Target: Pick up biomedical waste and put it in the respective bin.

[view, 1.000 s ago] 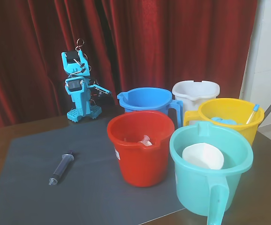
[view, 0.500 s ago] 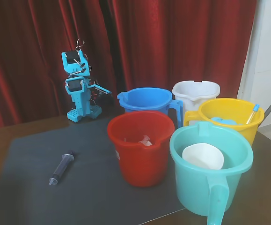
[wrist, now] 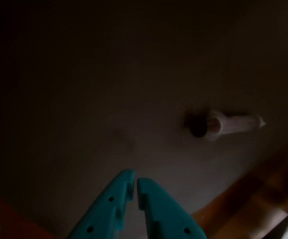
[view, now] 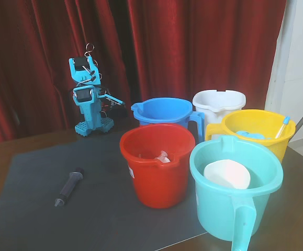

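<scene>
Dark plastic syringe (view: 69,186) lay unpicked on grey mat (view: 31,172). Blue two-finger gripper (wrist: 135,186) nearly closed, empty. Red plastic bucket (view: 159,180) already held white item; grasp and binning remained.

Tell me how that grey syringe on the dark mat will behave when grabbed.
The grey plastic syringe lies flat on the dark mat. Its round barrel will probably roll if nudged sideways. It looks stiff, light and likely slippery.

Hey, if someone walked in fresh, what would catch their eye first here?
Probably the cluster of bright buckets on the right of the fixed view, the red bucket and teal bucket nearest. Then the lone syringe lying on the dark mat, left of them, not far from the arm's gripper.
</scene>
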### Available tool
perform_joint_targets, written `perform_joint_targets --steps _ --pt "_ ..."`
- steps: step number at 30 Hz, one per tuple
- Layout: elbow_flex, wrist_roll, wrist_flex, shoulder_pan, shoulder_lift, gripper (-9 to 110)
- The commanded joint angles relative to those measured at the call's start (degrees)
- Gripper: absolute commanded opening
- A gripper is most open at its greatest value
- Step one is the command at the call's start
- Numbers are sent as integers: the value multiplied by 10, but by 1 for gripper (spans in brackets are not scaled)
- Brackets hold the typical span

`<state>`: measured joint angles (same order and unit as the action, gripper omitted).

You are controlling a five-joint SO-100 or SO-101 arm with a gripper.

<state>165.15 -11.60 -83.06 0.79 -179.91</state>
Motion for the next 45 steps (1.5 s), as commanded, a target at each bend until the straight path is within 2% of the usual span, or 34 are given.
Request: perform_joint_targets --steps 1,8,16,21,25,30,45 --pt "-2 3 -14 4 2 0" --pt "-2 -4 -16 4 2 0" --pt "25 4 201 4 1 0" --pt "-37 3 238 -2 5 0" --pt "-127 6 189 -66 38 0" --pt "-268 45 113 -78 156 0" --pt "-831 134 -59 -131 758 0"
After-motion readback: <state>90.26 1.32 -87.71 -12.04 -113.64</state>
